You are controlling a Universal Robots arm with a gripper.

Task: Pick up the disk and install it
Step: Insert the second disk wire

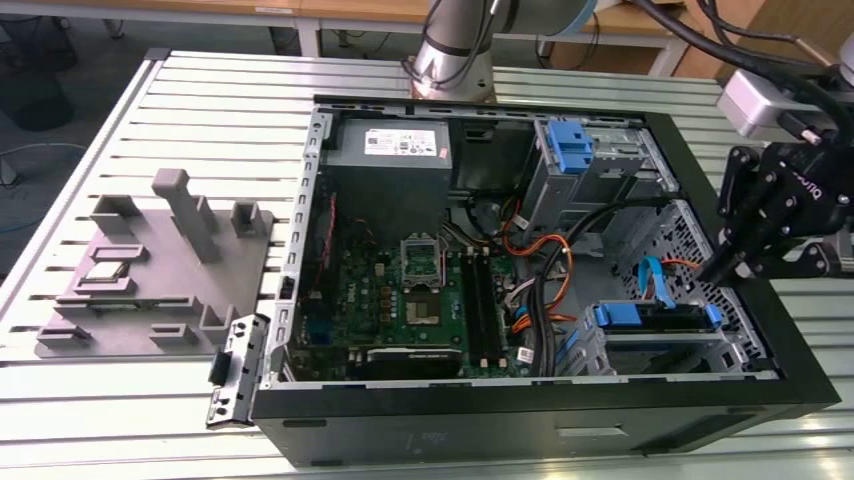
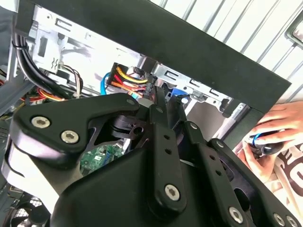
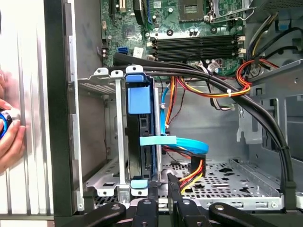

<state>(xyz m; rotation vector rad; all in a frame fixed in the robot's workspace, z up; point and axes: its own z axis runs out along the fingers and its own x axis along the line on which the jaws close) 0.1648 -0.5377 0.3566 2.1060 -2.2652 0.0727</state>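
Both jaws sit nearly closed, empty, just beside the installed disk (image 3: 140,137).

My arm comes from its base (image 1: 451,60) at the far side and reaches around to the exterior view's right. There my gripper (image 1: 747,265) hangs with the fingers pointing down. In the first wrist view my two fingertips (image 3: 152,191) stand very close together, almost touching, with nothing between them. In the second wrist view my black finger linkage (image 2: 161,156) is seen from behind, folded inward.
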